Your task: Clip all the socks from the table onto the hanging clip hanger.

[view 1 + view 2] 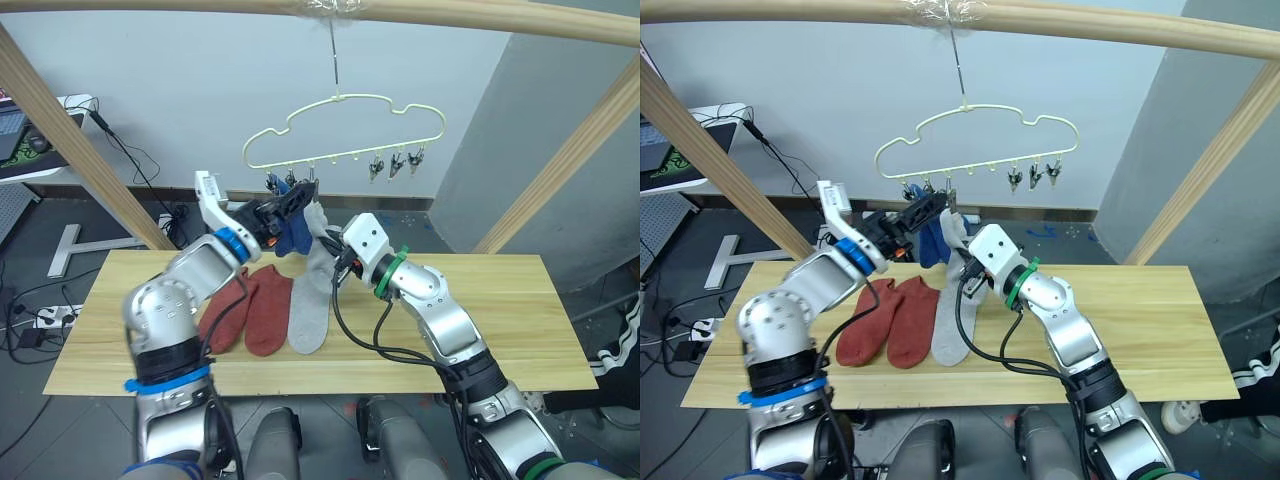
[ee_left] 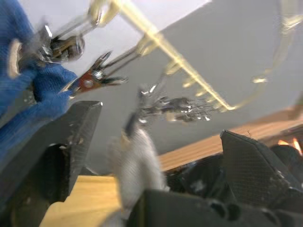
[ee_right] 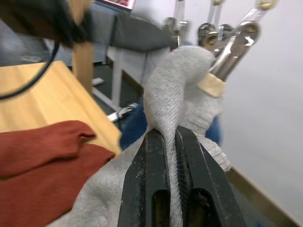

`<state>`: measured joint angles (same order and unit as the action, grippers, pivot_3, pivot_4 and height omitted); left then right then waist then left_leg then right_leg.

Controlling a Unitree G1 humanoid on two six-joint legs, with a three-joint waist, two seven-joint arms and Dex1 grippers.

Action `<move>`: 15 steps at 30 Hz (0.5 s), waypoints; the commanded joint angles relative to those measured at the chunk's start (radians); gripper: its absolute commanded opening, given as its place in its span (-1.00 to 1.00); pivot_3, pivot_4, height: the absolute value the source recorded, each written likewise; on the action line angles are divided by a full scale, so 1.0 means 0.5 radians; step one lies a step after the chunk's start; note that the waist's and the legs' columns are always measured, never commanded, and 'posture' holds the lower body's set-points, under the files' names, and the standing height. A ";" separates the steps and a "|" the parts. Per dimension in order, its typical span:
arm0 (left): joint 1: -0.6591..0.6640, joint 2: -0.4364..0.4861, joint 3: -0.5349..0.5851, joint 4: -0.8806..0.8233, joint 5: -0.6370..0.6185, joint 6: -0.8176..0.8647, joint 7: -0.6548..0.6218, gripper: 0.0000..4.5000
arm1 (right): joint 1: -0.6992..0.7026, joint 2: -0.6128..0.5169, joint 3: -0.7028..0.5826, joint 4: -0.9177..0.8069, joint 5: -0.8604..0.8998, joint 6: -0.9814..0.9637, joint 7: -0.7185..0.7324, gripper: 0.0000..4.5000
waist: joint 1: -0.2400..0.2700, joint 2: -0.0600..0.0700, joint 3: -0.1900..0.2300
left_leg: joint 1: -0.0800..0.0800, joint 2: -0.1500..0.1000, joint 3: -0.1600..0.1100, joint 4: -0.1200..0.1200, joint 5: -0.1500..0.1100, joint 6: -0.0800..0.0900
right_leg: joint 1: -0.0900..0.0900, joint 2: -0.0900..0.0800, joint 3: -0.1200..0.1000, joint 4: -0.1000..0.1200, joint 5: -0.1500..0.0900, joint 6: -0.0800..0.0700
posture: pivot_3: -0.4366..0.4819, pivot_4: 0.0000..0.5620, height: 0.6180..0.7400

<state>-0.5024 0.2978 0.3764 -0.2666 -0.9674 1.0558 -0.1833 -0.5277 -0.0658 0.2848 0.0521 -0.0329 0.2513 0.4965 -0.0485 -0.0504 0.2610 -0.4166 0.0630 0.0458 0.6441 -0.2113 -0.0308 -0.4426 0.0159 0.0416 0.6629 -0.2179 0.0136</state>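
The cream-yellow clip hanger (image 1: pixel 345 125) hangs from a wooden rail, with blue socks (image 1: pixel 292 238) clipped at its left end. My right gripper (image 3: pixel 173 151) is shut on a light grey sock (image 3: pixel 173 75), holding its top edge up against a metal clip (image 3: pixel 227 52). The rest of that sock trails down toward the table (image 1: pixel 480 310). My left gripper (image 1: pixel 298 195) is open right at the clips, and its wrist view shows the grey sock tip (image 2: pixel 135 161) between its fingers (image 2: pixel 71 142). Two rust-red socks (image 1: pixel 250 312) and grey fabric (image 1: pixel 308 322) lie flat on the table.
Slanted wooden posts (image 1: pixel 70 150) of the rail frame stand at both sides of the table. Three free clips (image 1: pixel 397 165) hang at the hanger's right end. A white desk (image 1: pixel 30 150) and cables on the floor lie beyond the table's left end.
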 commanded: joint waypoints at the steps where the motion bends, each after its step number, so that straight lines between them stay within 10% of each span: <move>1: 0.181 0.167 -0.037 -0.255 -0.018 0.148 0.050 1.00 | 0.028 0.027 -0.090 0.033 0.103 0.085 -0.021 -0.33 | 0.012 0.000 0.000 | 0.000 0.000 -0.003 0.000 0.000 0.000 | 0.000 0.000 0.000 0.000 0.000 0.000 | 0.14 -0.14 1.00; 9: 0.633 0.470 -0.151 -0.702 0.177 -0.067 -0.116 1.00 | 0.216 -0.135 -0.171 -0.226 0.127 0.213 0.016 0.96 | 0.097 0.003 0.003 | -0.002 0.000 -0.012 -0.001 0.000 0.000 | 0.001 -0.006 0.000 -0.002 -0.007 -0.010 | 0.20 -0.06 1.00; 15: 0.824 0.665 -0.229 -0.760 0.329 -0.404 -0.544 1.00 | 0.245 -0.142 -0.424 -0.601 0.268 0.456 -0.171 0.88 | 0.122 0.011 0.010 | -0.005 -0.001 -0.014 -0.001 0.000 0.000 | -0.001 -0.007 -0.002 -0.004 -0.016 -0.025 | 0.21 -0.03 1.00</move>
<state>-0.0930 0.6238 0.2568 -0.6002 -0.8255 0.9251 -0.4159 -0.3841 -0.1468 0.1132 -0.1728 0.0726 0.4589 0.4433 0.0125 -0.0448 0.2660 -0.4189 0.0626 0.0389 0.6434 -0.2114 -0.0308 -0.4429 0.0125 0.0406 0.6608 -0.2259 0.0008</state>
